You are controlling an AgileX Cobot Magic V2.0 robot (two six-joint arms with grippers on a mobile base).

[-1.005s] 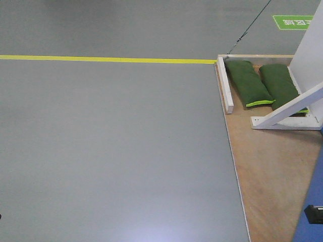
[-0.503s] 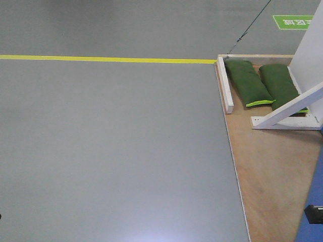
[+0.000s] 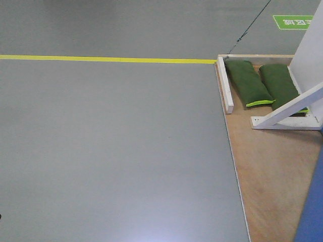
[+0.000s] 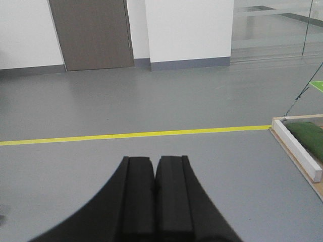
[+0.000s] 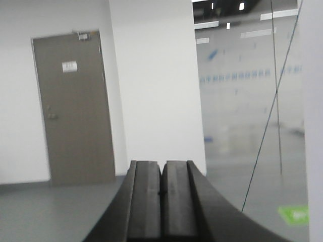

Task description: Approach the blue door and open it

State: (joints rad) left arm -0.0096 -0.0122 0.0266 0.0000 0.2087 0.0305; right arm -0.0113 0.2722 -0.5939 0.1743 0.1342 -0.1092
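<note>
The blue door (image 3: pixel 313 206) shows only as a sliver in the front view's five o'clock corner, at the edge of the wooden board (image 3: pixel 267 171). Toward two o'clock on that board, two green sandbags (image 3: pixel 250 83) lie side by side next to a white brace (image 3: pixel 290 108). A yellow line (image 3: pixel 101 59) crosses the gray floor (image 3: pixel 116 151) from ten o'clock. The left gripper (image 4: pixel 155 164) has its jaws pressed together, holding nothing. The right gripper (image 5: pixel 162 169) is likewise closed and empty, with a brown door (image 5: pixel 75 106) at ten o'clock.
</note>
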